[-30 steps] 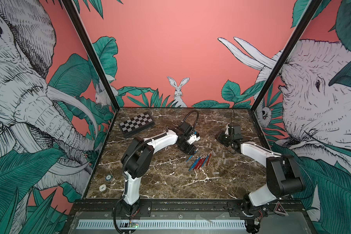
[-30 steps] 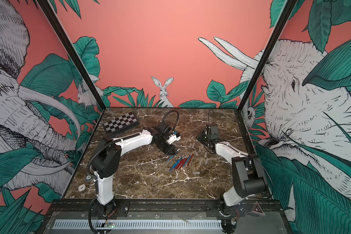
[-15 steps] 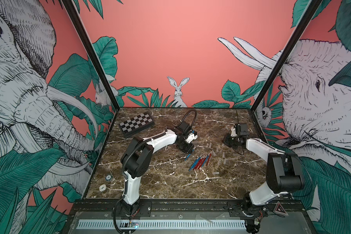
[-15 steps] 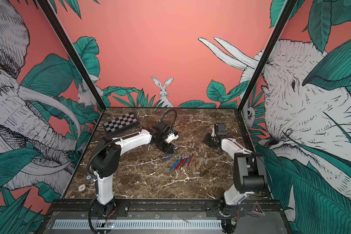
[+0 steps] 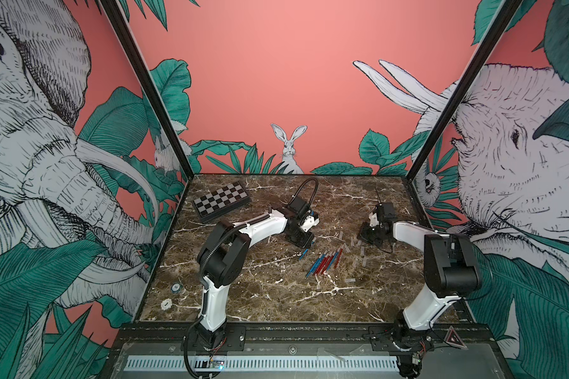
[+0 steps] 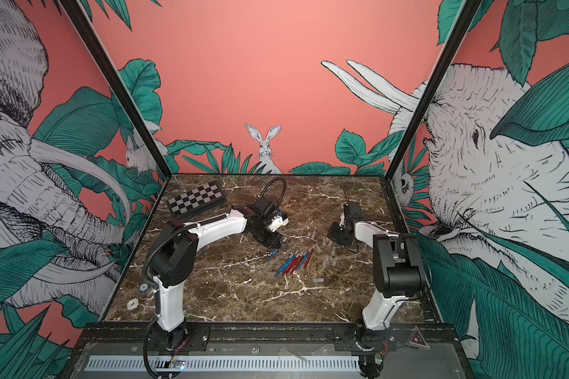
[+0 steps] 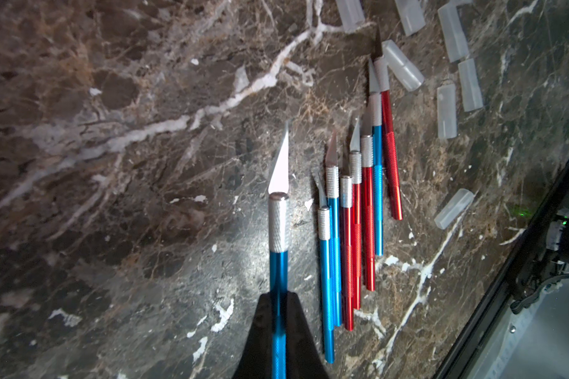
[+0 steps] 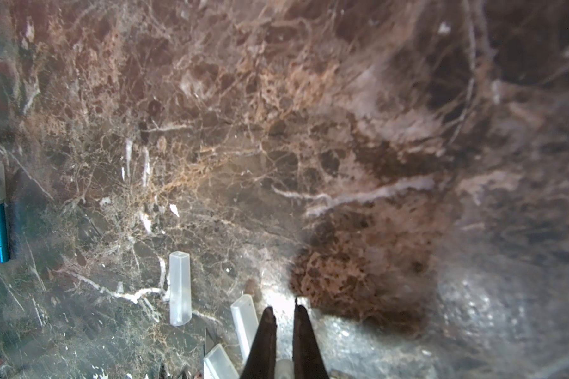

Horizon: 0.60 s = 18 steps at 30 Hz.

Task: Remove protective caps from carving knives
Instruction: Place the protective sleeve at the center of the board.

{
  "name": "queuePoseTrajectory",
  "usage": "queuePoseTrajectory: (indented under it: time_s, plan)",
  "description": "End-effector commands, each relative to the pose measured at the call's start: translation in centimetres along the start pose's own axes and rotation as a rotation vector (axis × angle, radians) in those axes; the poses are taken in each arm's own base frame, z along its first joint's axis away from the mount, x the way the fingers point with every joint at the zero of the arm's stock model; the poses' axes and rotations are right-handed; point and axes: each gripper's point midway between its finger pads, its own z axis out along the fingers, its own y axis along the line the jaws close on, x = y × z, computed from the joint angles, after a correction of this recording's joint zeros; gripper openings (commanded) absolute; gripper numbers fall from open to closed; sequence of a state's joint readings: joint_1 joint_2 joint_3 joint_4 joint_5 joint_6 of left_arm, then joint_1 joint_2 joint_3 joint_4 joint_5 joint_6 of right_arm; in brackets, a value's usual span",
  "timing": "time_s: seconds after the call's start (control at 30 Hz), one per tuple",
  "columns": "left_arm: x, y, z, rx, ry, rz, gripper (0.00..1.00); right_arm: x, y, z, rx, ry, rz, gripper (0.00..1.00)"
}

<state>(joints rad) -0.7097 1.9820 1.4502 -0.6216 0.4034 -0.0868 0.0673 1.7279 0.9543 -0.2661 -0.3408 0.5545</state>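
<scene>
One uncapped blue carving knife [image 7: 279, 229], pinched by the left jaws, could roll loose, blade down. Right jaws seem shut on a clear cap [image 8: 284, 369].

Checkered board [image 5: 221, 200] far-left on marble table [image 5: 260, 295] — two round tokens [image 5: 176, 287] front-left

Marble table [image 5: 276, 305]: knives [image 5: 324, 264], caps [image 5: 349, 281], prob. chessboard [image 5: 221, 200]

Glossy marble table [image 7: 112, 229] holds shiny metal knives [image 7: 368, 229], cloudy plastic caps [image 7: 446, 111].
</scene>
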Motion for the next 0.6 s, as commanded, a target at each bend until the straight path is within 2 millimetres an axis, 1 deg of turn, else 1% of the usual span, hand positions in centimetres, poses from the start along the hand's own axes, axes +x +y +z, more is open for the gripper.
queuePoseTrajectory:
  time_s: [0.0, 0.57]
  plan:
    - [0.45, 0.09, 0.48, 0.013, 0.016, -0.014, 0.00, -0.63, -0.07, 0.25, 0.006, -0.007, -0.013, 0.06]
    - [0.69, 0.34, 1.10, 0.014, 0.029, -0.022, 0.00, -0.55, -0.71, 1.15, 0.030, 0.007, -0.008, 0.12]
